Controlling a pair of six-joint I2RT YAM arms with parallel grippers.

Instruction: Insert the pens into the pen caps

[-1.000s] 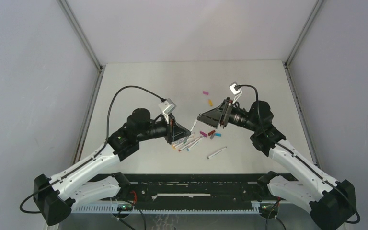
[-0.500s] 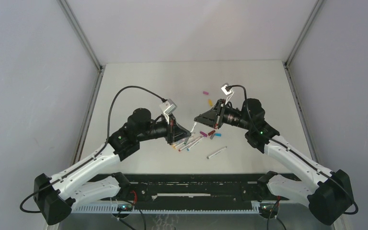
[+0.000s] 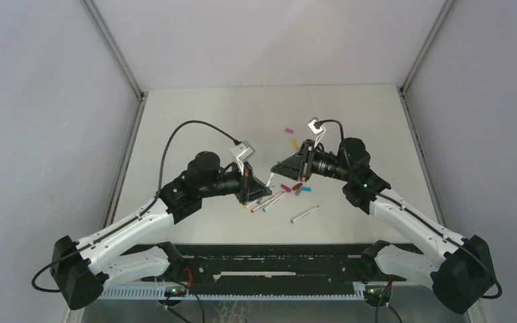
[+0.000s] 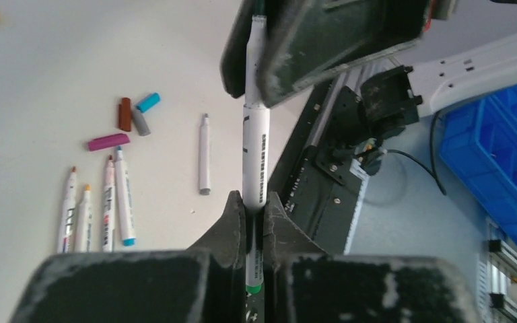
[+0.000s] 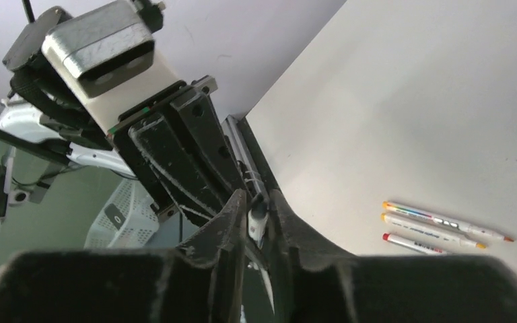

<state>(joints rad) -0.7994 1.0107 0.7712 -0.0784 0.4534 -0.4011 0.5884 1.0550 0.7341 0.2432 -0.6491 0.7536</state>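
— Nearest the left wrist camera, what do the fingers have?
— The left gripper (image 4: pixel 254 205) is clamped on the held pen (image 4: pixel 255 151), low on the barrel. The green end pokes back toward the lens, and the barrel runs straight out from the fingers, lifted clear of the table (image 4: pixel 33 74).
— And at its far end?
— The right gripper (image 5: pixel 257 198) is closed on the narrow tip section, so 2 grippers share 1 pen in mid-air. I judge this a regrip or hand-over, meant to leave 1 end free for a cap. No cap shows on it.
— Why up there?
— Lifted, it can be turned or passed across without knocking the others.
— What lies beyond, on the table?
— 1 lone pen (image 4: pixel 204 155) lies by itself under the held one. Beside it a row of 4 pens (image 4: pixel 97 208) lies side by side. Just past their tips are the magenta cap (image 4: pixel 108 142), dark red cap (image 4: pixel 124 114), grey cap (image 4: pixel 140 122) and blue cap (image 4: pixel 147 102), bunched together. Farther out sit the orange cap (image 3: pixel 295 143) and, last, the pink cap (image 3: pixel 287 130). Every cap is down on the surface, apart from both grippers
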